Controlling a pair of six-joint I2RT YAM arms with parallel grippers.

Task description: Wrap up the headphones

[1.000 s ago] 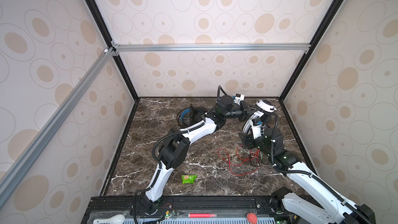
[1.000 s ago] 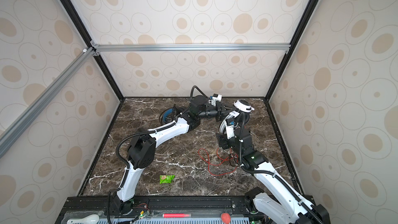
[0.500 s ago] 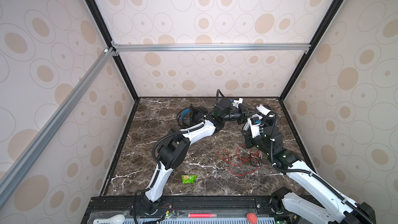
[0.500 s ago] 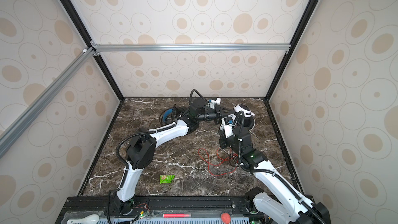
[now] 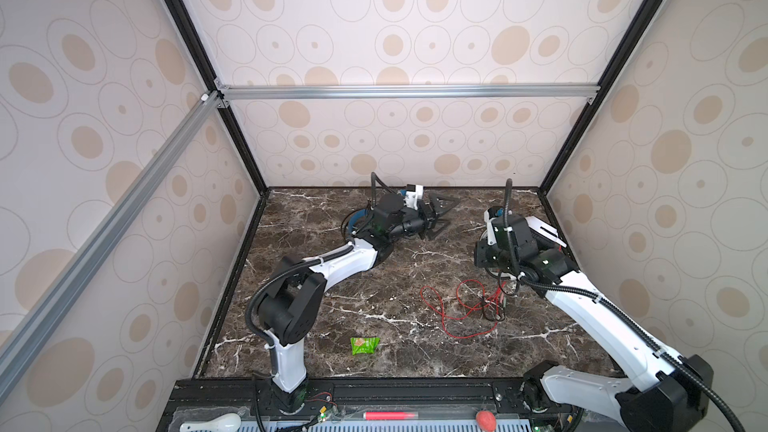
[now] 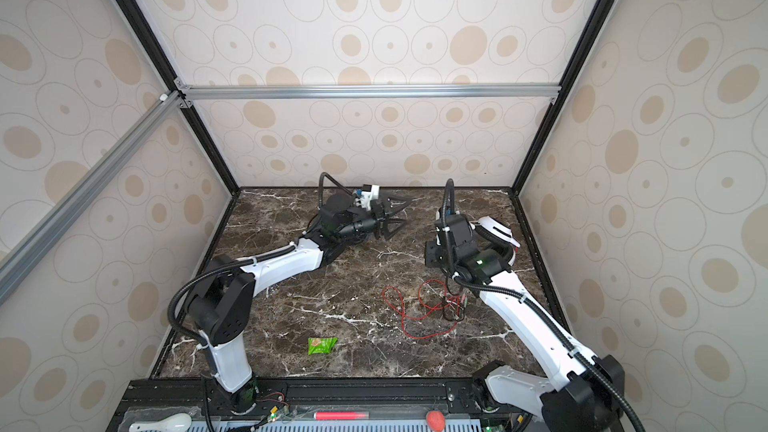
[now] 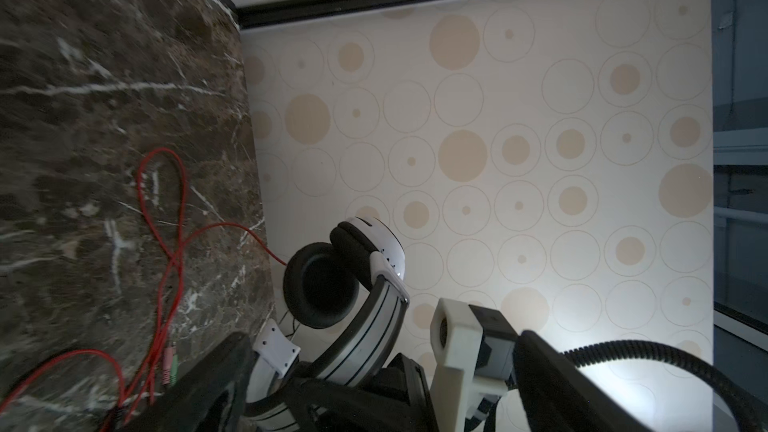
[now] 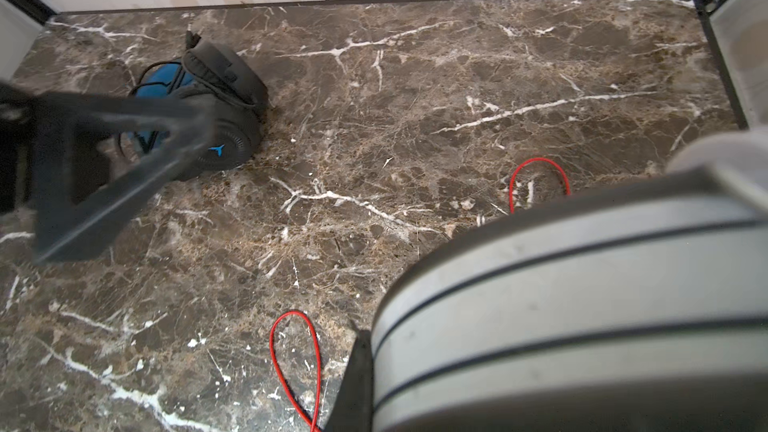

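Gripping curved, striped band of white headset [image 7: 376, 251]: right tool [image 8: 360, 382] clamped; left tool [image 5: 451, 211] gaping, empty.

In a top view the left arm [image 5: 332, 261] covers the black headset [image 5: 354, 218] except a blue arc. The right arm [image 5: 582, 305] hides most of the white headset [image 5: 544, 232] there; in the right wrist view its headband [image 8: 582, 284] is blurred and cut off at the edge.

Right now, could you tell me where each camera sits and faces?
Both top views: high at the front, looking down on the marble table; both arms visible.
Left wrist: left arm, facing the white headset; own finger shows.
Right wrist: right arm, facing the black headset; left gripper's finger shows.
Wrist views share the red cable.
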